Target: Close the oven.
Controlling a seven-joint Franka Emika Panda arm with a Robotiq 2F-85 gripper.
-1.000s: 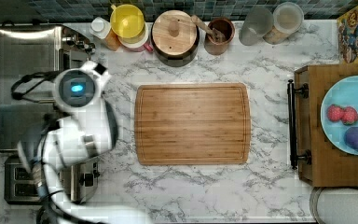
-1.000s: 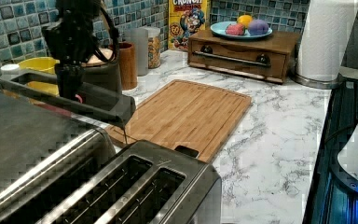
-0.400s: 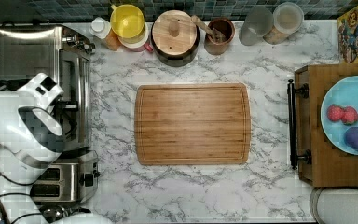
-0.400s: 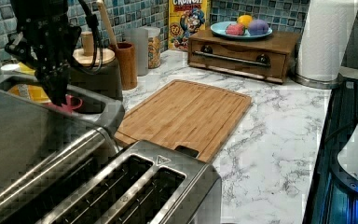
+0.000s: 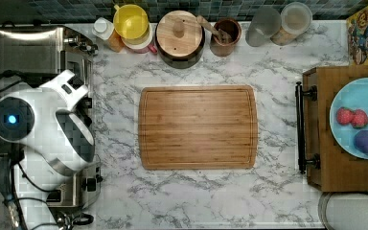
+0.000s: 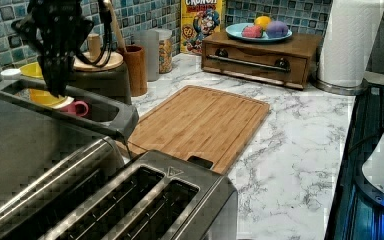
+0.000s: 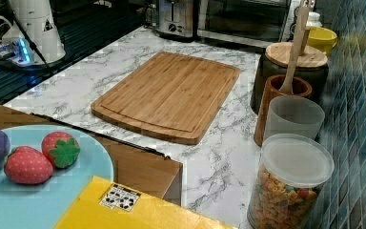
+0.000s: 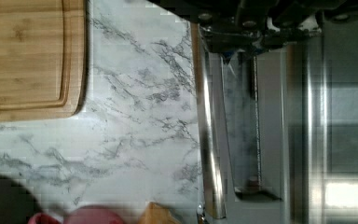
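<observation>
The oven is a steel box at the top view's left, with my white arm hanging over its front. In the left view its glass door stands tilted part-way up, not flat and not against the oven body. My dark gripper reaches down to the door's far upper edge. In the wrist view the gripper sits just past the metal bar handle and the glass pane. The right view has the oven at the far end of the counter.
A two-slot toaster stands beside the oven. A bamboo cutting board lies mid-counter. A yellow bowl, pink mug, wooden-lidded pot, utensil cup and jars line the back wall. A wooden box carries a blue plate.
The oven door has stayed at much the same raised tilt. My arm went toward the top view's left over the oven and the gripper followed the door's edge.
</observation>
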